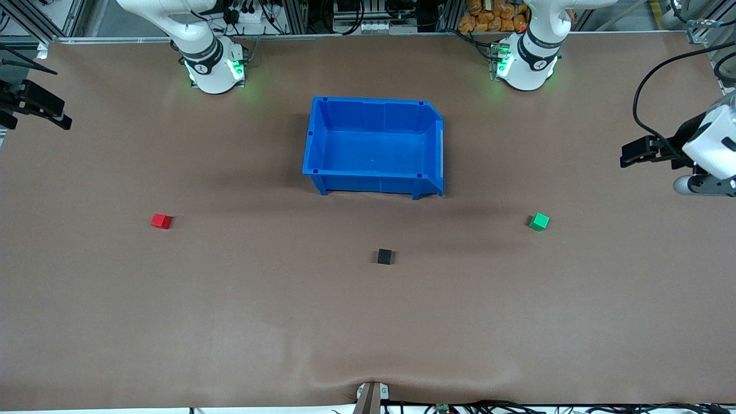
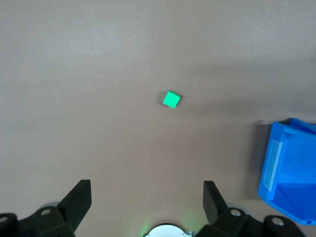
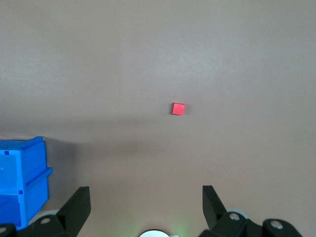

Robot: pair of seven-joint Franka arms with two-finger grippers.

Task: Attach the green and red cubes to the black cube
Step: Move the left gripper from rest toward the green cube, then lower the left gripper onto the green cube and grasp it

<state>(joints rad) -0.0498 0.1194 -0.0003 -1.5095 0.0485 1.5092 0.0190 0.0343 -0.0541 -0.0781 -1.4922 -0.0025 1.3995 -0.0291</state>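
A: Black cube [image 1: 384, 256] sits alone mid-table, at six o'clock from the bin [image 1: 322, 138].

B: Red cube [image 1: 161, 221] at the black one's ten o'clock, toward the right arm's end; green cube [image 1: 539, 221] at two o'clock, toward the left arm's.

A: Left gripper [image 2: 147, 197] hangs high over its table end, fingers spread wide, nothing in them.

B: Right gripper [image 3: 146, 197] likewise: wide, empty, above its own end.
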